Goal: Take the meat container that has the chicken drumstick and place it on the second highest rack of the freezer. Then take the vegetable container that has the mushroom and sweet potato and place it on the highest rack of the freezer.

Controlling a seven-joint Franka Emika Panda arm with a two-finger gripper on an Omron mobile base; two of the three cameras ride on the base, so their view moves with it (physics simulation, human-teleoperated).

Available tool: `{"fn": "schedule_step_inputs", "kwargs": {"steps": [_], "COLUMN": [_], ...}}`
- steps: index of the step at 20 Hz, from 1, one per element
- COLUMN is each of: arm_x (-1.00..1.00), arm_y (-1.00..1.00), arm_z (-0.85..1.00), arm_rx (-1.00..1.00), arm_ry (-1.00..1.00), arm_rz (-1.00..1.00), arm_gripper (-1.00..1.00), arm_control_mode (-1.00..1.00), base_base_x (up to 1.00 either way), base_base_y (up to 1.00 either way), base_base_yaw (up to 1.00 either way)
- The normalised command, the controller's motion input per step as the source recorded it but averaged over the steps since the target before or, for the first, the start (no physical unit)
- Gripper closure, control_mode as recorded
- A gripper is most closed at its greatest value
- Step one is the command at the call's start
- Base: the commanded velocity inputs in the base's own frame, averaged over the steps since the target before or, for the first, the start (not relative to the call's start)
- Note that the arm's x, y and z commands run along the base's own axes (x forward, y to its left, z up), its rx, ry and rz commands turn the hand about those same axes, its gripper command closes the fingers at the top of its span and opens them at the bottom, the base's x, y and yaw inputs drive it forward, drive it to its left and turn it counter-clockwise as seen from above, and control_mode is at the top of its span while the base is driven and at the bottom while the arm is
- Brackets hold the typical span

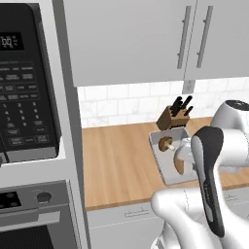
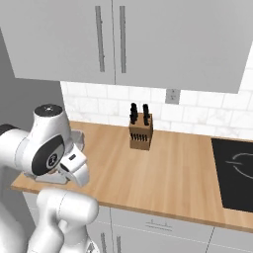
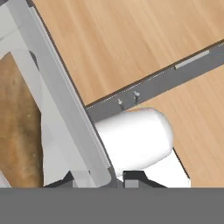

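Above the wooden counter (image 1: 121, 160), at about 3 o'clock of the left base view, hangs the vegetable container (image 1: 168, 176), a pale grey tray with the mushroom (image 1: 165, 143) at its far end and the sweet potato (image 1: 179, 166) nearer, half hidden behind the white arm. Knife block (image 1: 172, 116) stands just beyond the tray at 12 o'clock from it, against the tiled wall. Hand view: the gripper (image 3: 114, 177) is clenched on the tray's thin grey wall (image 3: 61, 100), fingertips (image 3: 135, 176) narrow at 6 o'clock with the rim running between them up toward 11 o'clock; sweet potato fills the 9 o'clock side of that view, inside the tray. So grasp looks made on the near rim, the container already lifted off the counter. Freezer isn't visible from here; microwave (image 1: 24, 82) and oven (image 1: 34, 214) occupy 9 o'clock of the left base view. Risks, judged: grip is on one edge only, so the tray would likely tilt while carried and the mushroom or sweet potato could roll to the low side or out. Thin wall may slip from the pads if the arm swings fast. A wide swing toward the freezer could clip the knife block or the upper cabinets (image 2: 123, 39). Wrong shelf also possible, highest rack is the target here
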Motion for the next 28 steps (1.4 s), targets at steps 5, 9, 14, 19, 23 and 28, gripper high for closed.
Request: {"fn": "schedule_step_inputs", "kwargs": {"steps": [5, 9, 14, 19, 23, 28], "arm_x": [-0.40, 0.00, 0.00, 0.00, 0.00, 0.00], "arm_y": [0.00, 0.00, 0.00, 0.00, 0.00, 0.00], "arm_z": [0.34, 0.00, 0.00, 0.00, 0.00, 0.00], "arm_rx": [0.00, 0.00, 0.00, 0.00, 0.00, 0.00], "arm_ry": [-0.08, 0.00, 0.00, 0.00, 0.00, 0.00], "arm_rz": [0.02, 0.00, 0.00, 0.00, 0.00, 0.00], "arm_gripper": [1.00, 1.00, 1.00, 1.00, 1.00, 1.00], "arm_control_mode": [-1.00, -1.00, -1.00, 1.00, 1.00, 1.00], "base_base_x": [0.00, 0.00, 0.00, -0.76, -1.00, -0.68], "base_base_y": [0.00, 0.00, 0.00, 0.00, 0.08, 0.91], "base_base_yaw": [0.00, 0.00, 0.00, 0.00, 0.00, 0.40]}}
